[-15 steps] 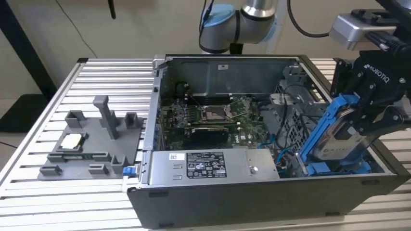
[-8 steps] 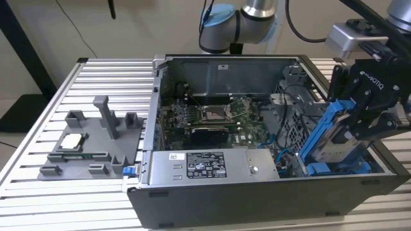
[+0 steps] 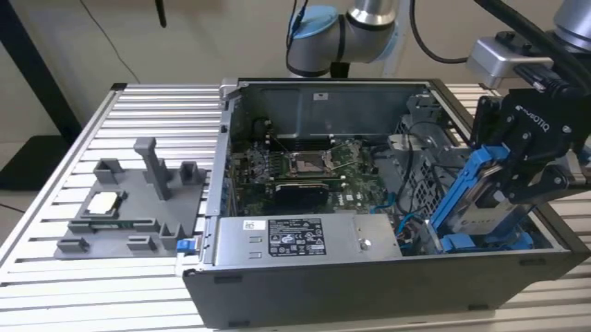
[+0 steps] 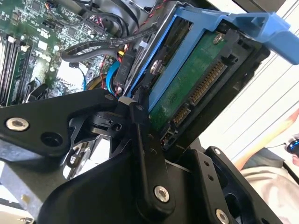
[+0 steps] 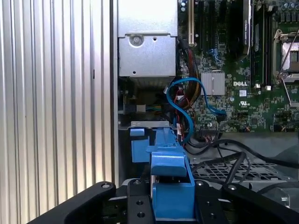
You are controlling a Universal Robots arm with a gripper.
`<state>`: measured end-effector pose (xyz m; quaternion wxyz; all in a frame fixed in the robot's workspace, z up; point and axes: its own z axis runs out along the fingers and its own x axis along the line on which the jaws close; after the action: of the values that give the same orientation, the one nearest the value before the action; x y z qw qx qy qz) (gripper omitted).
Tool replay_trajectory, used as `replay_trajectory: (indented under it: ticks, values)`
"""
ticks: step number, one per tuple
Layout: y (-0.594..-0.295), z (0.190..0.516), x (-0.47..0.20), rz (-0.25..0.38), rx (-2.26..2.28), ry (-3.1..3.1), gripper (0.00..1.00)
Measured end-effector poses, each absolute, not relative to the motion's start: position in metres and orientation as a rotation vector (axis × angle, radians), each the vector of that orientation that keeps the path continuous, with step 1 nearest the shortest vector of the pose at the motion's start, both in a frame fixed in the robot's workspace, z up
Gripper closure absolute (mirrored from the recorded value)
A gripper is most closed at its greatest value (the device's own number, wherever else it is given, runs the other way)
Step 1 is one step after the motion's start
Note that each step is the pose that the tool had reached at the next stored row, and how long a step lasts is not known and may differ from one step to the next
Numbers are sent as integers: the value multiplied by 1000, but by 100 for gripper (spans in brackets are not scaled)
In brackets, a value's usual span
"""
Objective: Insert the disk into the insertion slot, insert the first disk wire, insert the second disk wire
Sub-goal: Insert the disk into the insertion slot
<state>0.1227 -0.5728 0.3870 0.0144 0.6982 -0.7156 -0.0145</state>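
The jaws are clenched on the bright blue plastic carrier of the silver-grey rectangular disk (image 3: 482,207), holding it steeply tilted at the exterior view's right end of the open dark grey computer case (image 3: 369,290). Its lower end is down beside the perforated dark grey metal insertion slot (image 5: 252,171), though I cannot tell if it has entered. The case holds a green motherboard (image 3: 305,166) and a labelled silver power-supply box (image 3: 295,238), with a looping blue cable (image 5: 187,100) and black cables (image 5: 233,149) close by the disk; a grey moulded fixture (image 3: 129,207) sits well apart on the slatted aluminium surface (image 3: 157,104).

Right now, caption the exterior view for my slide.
Gripper holds the blue-framed disk tilted, lower end inside the open computer case.
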Motion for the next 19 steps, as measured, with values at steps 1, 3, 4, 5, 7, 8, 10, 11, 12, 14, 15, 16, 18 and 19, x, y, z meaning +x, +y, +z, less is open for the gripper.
replay_trajectory:
  ticks: [1,3,4,5,7,8,10,11,12,14,15,16,18,19]
  values:
    - [-573,387,123,-45,2174,-2228,67]
    - [-573,385,123,-46,2174,-2228,67]
    - [-573,384,123,-45,2174,-2228,67]
    - [-573,383,123,-45,2174,-2228,67]
    - [-573,380,123,-45,2174,-2228,67]
    - [-573,377,123,-45,2174,-2228,67]
    - [-573,376,123,-47,2175,-2229,67]
    - [-573,375,123,-47,2175,-2229,67]
    - [-573,375,123,-48,2175,-2230,67]
    - [-573,375,123,-49,2176,-2230,67]
    - [-573,375,123,-49,2176,-2230,67]
    - [-573,375,123,-49,2176,-2230,67]
    - [-573,375,123,-50,2176,-2231,66]
    - [-573,375,123,-50,2176,-2231,66]
